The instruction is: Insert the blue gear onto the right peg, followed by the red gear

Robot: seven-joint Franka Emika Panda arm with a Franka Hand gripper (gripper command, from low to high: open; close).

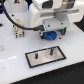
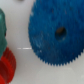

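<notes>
There were no words, numbers, labels or signs that could be read in either view. The pictures were small and blurry, and nothing in them showed any writing.
</notes>
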